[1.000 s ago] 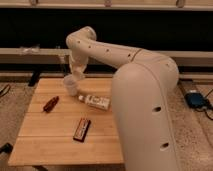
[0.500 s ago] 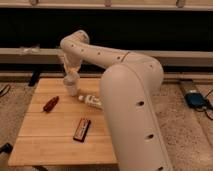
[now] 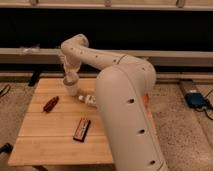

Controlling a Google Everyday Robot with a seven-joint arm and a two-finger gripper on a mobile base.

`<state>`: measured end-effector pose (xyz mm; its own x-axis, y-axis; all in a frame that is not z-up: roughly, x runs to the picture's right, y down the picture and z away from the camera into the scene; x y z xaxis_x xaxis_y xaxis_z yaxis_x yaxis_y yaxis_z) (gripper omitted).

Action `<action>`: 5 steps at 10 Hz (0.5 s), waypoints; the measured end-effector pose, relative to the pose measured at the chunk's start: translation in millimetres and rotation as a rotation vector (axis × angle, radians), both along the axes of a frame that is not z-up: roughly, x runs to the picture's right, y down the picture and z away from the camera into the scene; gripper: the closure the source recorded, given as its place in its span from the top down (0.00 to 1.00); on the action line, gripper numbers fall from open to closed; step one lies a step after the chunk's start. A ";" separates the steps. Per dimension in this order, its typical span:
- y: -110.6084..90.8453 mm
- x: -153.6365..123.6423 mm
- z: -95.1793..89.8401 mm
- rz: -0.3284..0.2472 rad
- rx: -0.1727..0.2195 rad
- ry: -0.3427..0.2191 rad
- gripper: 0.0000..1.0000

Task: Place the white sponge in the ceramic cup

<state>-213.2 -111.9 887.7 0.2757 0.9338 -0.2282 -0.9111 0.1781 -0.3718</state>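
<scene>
The ceramic cup (image 3: 73,90), small and pale, stands on the wooden table (image 3: 45,140) near its far edge. My gripper (image 3: 69,79) hangs directly over the cup's mouth, touching or almost touching its rim, at the end of the white arm (image 3: 125,95) that reaches in from the right. The white sponge does not show as a separate thing; it is hidden, and I cannot tell whether it is in the gripper or in the cup.
A white bottle (image 3: 88,99) lies just right of the cup, partly behind the arm. A red-handled tool (image 3: 50,104) lies at the left and a dark bar (image 3: 81,129) in the middle front. The arm covers the table's right side. A dark wall with rails stands behind.
The gripper has shifted slightly left and down onto the cup's mouth. The arm's bulk has swung leftward and now covers more of the table's right side.
</scene>
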 end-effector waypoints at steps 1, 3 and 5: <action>2.8 -5.1 3.2 0.002 -0.009 -0.007 0.69; 6.8 -10.4 5.7 0.003 -0.024 -0.017 0.70; 11.9 -22.5 4.6 -0.009 -0.037 -0.039 0.70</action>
<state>-235.7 -100.0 892.3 0.2932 0.9225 -0.2511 -0.8943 0.1718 -0.4132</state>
